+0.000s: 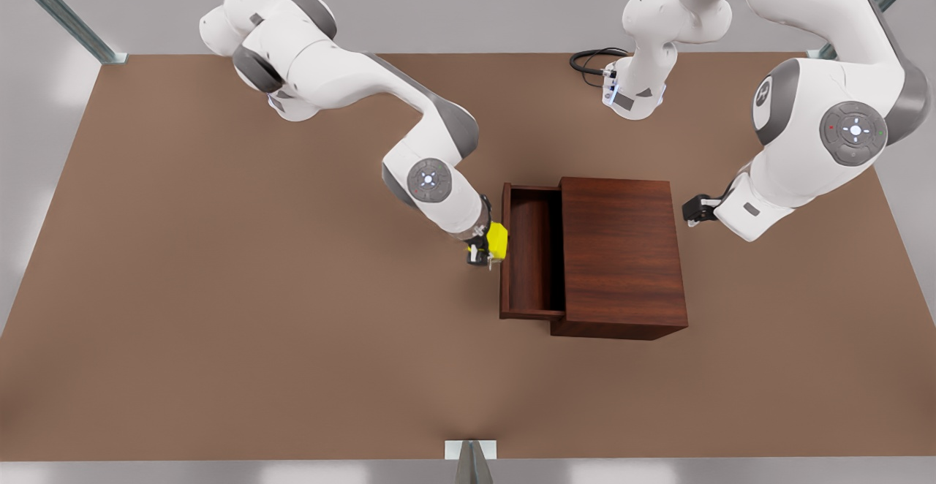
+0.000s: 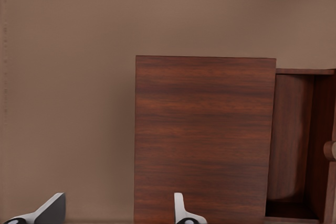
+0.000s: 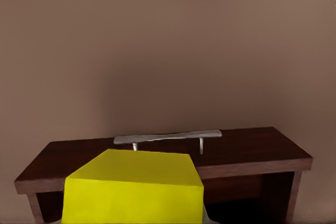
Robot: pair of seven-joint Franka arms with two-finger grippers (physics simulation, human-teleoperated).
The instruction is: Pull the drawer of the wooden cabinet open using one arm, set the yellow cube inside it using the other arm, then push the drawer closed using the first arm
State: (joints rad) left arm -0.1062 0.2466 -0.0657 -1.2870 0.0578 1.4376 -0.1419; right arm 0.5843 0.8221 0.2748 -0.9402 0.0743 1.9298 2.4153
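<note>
The wooden cabinet (image 1: 621, 250) (image 2: 205, 135) stands right of the table's middle, its drawer (image 1: 530, 250) (image 2: 296, 140) pulled out toward the front view's left and empty. My right gripper (image 1: 482, 250), on the arm at the front view's left, is shut on the yellow cube (image 1: 498, 240) (image 3: 134, 187), just outside the drawer's front and above its silver handle (image 3: 167, 137). Beside the cabinet's far side from the drawer hovers my left gripper (image 1: 695, 210) (image 2: 115, 214). It is open, with its fingers (image 2: 51, 209) spread wide and nothing between them.
The brown table (image 1: 219, 286) stretches wide on the front view's left and along the near edge. A black cable (image 1: 592, 60) lies by an arm base (image 1: 632, 93) at the back. Metal frame posts (image 1: 66, 16) stand at the corners.
</note>
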